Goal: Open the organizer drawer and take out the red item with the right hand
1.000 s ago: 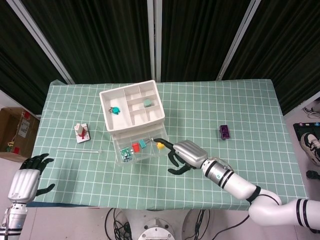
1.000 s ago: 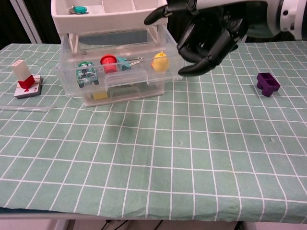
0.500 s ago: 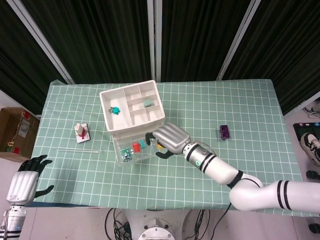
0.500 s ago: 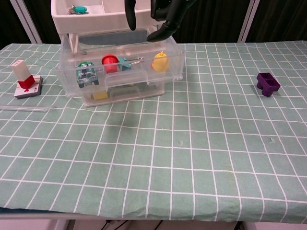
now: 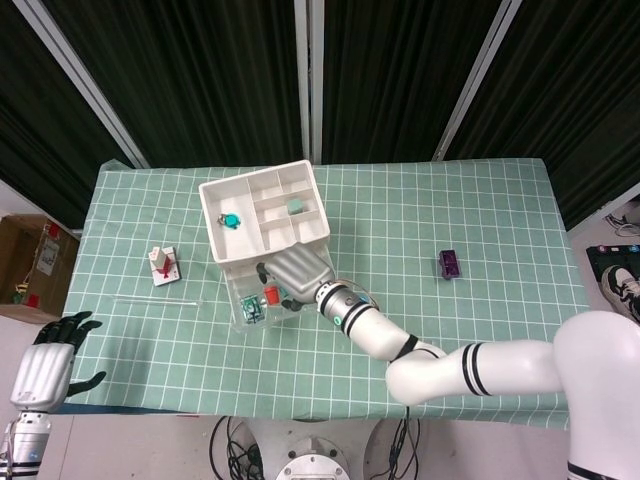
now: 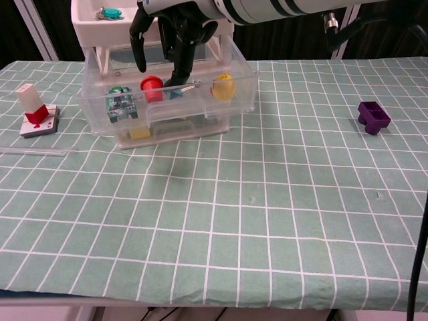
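"Red item (image 6: 152, 87) first! Where is it, and how would it feel to pick up?"

"It sits in the clear drawer (image 6: 235, 93), which is pulled out of the white organizer (image 5: 262, 213). I think it is small, light and hard, like a plastic cap. It looks round and smooth, so it may slip. I would pinch it on its two sides, from above."

"What is the right hand (image 6: 170, 37) doing?"

"It hangs over the drawer with its dark fingers (image 6: 139, 41) apart and pointing down. It holds nothing. One finger reaches down just beside the red item, by the small teal piece (image 6: 172, 89). I cannot tell if it touches either one."

"What else is close by?"

"A green and white block (image 6: 120, 102) is on one side and a yellow toy (image 6: 223, 85) on the other, all in the same drawer. They are near, so the fingers could bump them."

"And farther out?"

"A red and white card piece (image 6: 33, 110) and a thin clear stick (image 6: 32, 152) lie on the green checked cloth (image 6: 254, 221). A purple block (image 6: 373, 117) is well apart on the other side. The left hand (image 5: 50, 362) rests at the table's edge, fingers spread, holding nothing."

"What is different from a second ago?"

"The right hand was out past the drawer's end, near the yellow toy. Now it has come across and is right above the red item. The drawer was already open, and the things in it lie the same."
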`<control>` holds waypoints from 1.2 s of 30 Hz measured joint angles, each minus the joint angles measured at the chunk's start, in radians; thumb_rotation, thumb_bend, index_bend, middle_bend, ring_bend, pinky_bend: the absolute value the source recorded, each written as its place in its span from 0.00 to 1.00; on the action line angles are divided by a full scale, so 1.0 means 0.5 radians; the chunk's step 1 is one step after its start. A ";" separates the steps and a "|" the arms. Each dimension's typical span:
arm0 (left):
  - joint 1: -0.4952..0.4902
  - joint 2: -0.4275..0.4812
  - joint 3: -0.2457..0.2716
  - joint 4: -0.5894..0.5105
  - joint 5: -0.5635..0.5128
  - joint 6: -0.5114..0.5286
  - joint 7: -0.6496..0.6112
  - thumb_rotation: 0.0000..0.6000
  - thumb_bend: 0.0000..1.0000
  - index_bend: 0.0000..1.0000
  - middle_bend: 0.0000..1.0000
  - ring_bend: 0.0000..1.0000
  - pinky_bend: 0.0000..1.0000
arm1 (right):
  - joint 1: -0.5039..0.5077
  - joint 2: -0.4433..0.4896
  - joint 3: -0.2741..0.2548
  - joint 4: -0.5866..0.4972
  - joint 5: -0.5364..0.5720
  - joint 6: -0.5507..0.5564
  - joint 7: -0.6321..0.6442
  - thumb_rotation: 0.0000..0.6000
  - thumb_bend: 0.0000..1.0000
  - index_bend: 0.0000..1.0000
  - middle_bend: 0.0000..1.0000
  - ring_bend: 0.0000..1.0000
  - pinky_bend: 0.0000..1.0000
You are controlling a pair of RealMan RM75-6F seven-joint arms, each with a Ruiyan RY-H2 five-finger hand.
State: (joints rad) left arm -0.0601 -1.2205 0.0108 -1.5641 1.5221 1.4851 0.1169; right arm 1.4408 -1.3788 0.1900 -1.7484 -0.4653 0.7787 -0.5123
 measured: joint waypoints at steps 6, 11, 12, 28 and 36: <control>0.004 -0.003 -0.002 0.004 -0.002 0.001 -0.004 1.00 0.00 0.27 0.17 0.17 0.21 | 0.035 -0.048 -0.020 0.050 0.033 -0.003 -0.010 1.00 0.17 0.37 0.93 0.96 1.00; -0.001 -0.006 -0.007 0.002 0.001 0.000 -0.001 1.00 0.00 0.27 0.17 0.17 0.21 | 0.056 -0.078 -0.023 0.092 0.064 -0.021 -0.003 1.00 0.17 0.37 0.93 0.96 1.00; -0.001 -0.006 -0.007 0.002 0.001 0.000 0.000 1.00 0.00 0.27 0.17 0.17 0.21 | 0.060 -0.083 -0.023 0.100 0.068 -0.027 0.000 1.00 0.17 0.37 0.93 0.96 1.00; 0.002 -0.004 -0.013 0.006 0.002 0.007 -0.014 1.00 0.00 0.27 0.17 0.17 0.21 | 0.099 -0.165 -0.035 0.187 0.074 -0.019 0.021 1.00 0.18 0.58 0.93 0.99 1.00; 0.004 -0.005 -0.017 0.017 0.003 0.012 -0.028 1.00 0.00 0.27 0.17 0.17 0.21 | 0.089 -0.148 -0.027 0.146 0.073 0.077 0.001 1.00 0.24 0.69 0.94 0.99 1.00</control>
State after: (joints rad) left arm -0.0582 -1.2230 0.0024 -1.5555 1.5237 1.4909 0.1031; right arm 1.4852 -1.4528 0.1762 -1.6754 -0.4289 0.8169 -0.5119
